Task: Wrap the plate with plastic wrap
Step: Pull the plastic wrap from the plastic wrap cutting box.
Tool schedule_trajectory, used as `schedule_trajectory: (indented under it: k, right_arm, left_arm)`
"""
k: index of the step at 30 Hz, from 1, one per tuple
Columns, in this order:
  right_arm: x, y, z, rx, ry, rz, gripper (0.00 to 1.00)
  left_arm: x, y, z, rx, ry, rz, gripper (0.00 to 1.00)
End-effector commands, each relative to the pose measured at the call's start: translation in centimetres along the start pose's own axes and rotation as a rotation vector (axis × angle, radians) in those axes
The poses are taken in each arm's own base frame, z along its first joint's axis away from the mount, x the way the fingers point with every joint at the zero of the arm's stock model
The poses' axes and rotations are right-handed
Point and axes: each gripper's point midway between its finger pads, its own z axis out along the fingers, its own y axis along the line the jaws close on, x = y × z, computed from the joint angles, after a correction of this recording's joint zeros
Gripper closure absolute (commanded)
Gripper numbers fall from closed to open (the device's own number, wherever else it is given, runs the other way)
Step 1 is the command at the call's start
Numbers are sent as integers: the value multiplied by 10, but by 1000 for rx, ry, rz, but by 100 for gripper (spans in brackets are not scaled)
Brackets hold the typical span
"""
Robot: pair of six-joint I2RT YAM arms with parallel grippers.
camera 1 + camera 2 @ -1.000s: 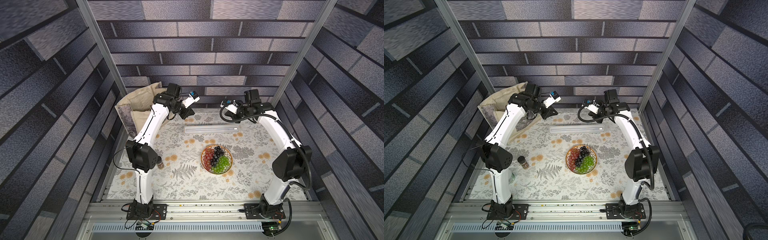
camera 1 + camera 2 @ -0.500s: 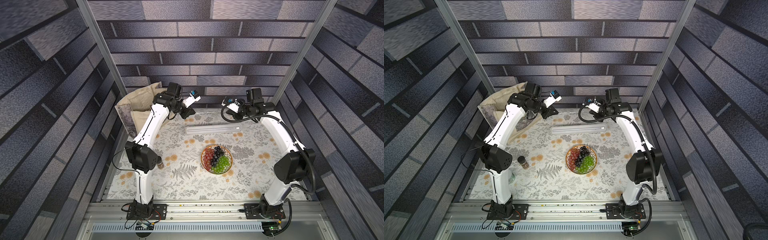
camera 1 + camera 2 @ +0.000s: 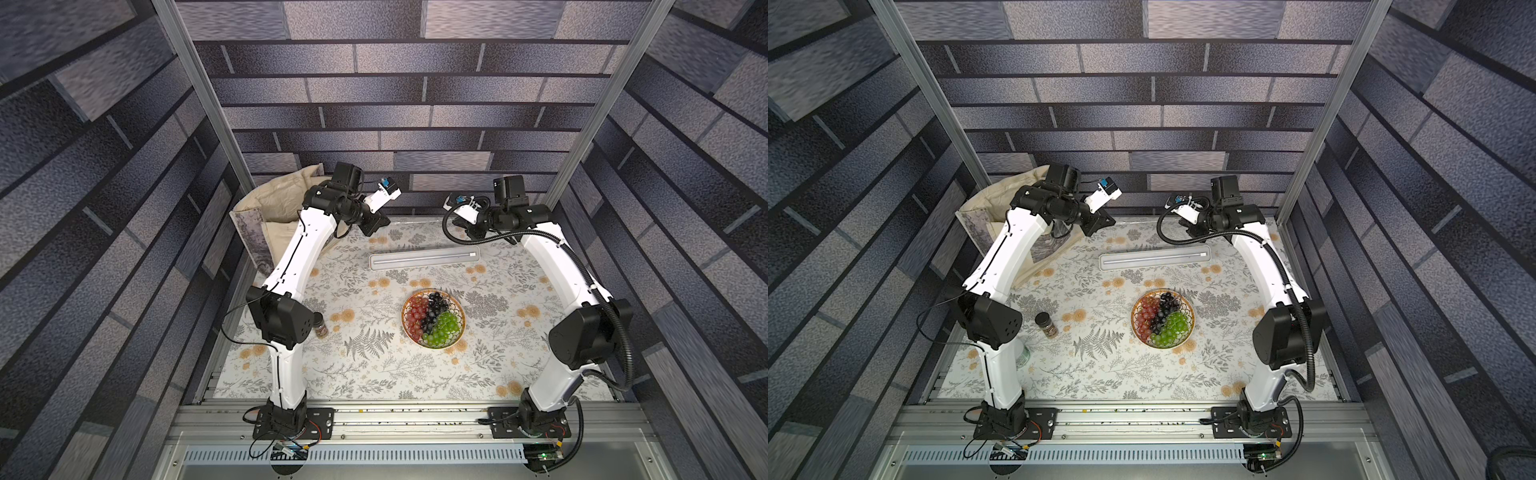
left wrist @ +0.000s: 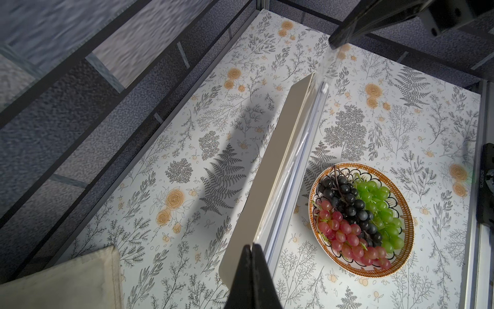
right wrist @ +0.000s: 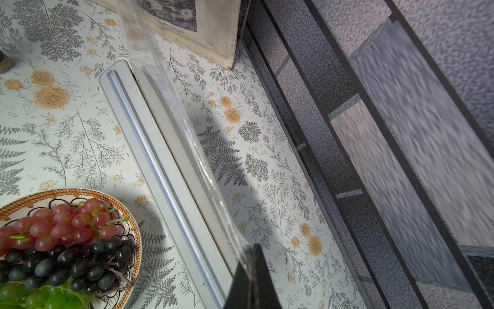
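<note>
The plate (image 3: 404, 316) (image 3: 1133, 321) of red, dark and green grapes rests mid-table. Behind it lies the long pale dispenser box (image 3: 424, 258) (image 3: 1154, 260). Both grippers hover above the box's far side, the left gripper (image 3: 379, 225) (image 3: 1102, 222) over its left end and the right gripper (image 3: 462, 227) (image 3: 1185, 225) over its right end. Each is shut on a corner of the plastic wrap. In the left wrist view the film (image 4: 324, 68) stretches from my left gripper (image 4: 251, 245) to the right one (image 4: 337, 40). In the right wrist view the film (image 5: 173, 107) rises from the box (image 5: 165, 174) into my right gripper (image 5: 252, 247).
A beige cloth bag (image 3: 274, 212) (image 5: 213, 32) leans in the back left corner. A small dark-lidded jar (image 3: 1045, 324) stands near the left arm's elbow. Metal frame posts and the patterned back wall hem in the rear edge close behind both grippers.
The right wrist has risen slightly and its elbow has shifted a little. The left arm has also risen slightly. Both grippers stay shut on the film.
</note>
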Motion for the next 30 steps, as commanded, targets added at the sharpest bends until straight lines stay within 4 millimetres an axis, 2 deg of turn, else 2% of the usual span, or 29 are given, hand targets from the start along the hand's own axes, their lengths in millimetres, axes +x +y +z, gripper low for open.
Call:
schedule_trajectory:
  k: [1, 16, 30]
  right_arm:
    - [-31, -22, -34, 116, -71, -39, 100]
    - [-41, -32, -46, 166, -83, -53, 100]
    - [-61, -47, -64, 223, -110, -80, 100]
  left_arm:
    - [-29, 0, -34, -77, -74, 40, 100]
    - [-44, 2, -48, -120, -105, 66, 100]
    - [-59, 8, -62, -174, -126, 68, 100]
